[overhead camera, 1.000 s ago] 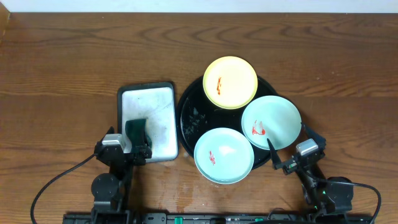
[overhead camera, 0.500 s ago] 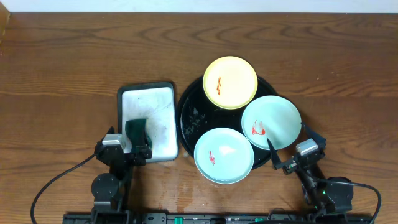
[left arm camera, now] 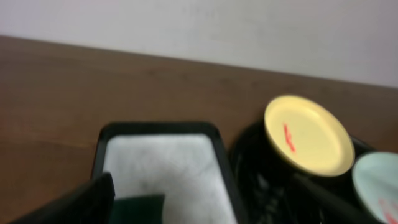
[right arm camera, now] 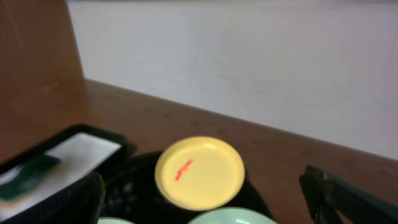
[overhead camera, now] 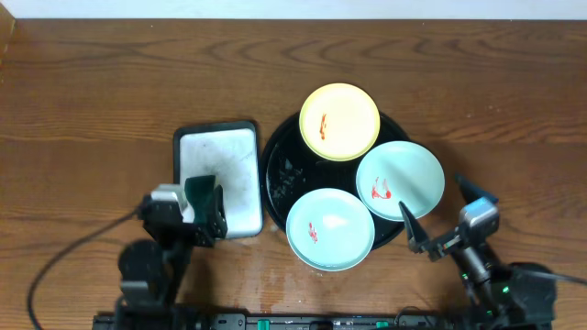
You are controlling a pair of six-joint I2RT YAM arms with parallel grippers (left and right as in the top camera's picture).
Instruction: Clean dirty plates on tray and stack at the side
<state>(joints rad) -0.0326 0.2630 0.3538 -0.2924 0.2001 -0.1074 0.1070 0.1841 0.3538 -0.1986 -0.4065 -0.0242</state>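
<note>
Both grippers gape, empty: left gripper (overhead camera: 203, 207) at green sponge (overhead camera: 199, 190), right gripper (overhead camera: 428, 192) beside right mint plate (overhead camera: 400, 180). That, front mint plate (overhead camera: 329, 229) and yellow plate (overhead camera: 340, 121) overhang the black tray (overhead camera: 281, 170); your approach could tip one.

This looks like a robotics lab: plain wooden worktop (overhead camera: 92, 92), blank pale wall (right arm camera: 249, 62), left arm (overhead camera: 147, 270) and right arm (overhead camera: 500, 280) mounted at its edge.

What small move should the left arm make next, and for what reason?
Probably lower the open left gripper onto the dark green sponge in the white rectangular tray and close on it: the yellow round plate and both mint green plates show red smears.
</note>
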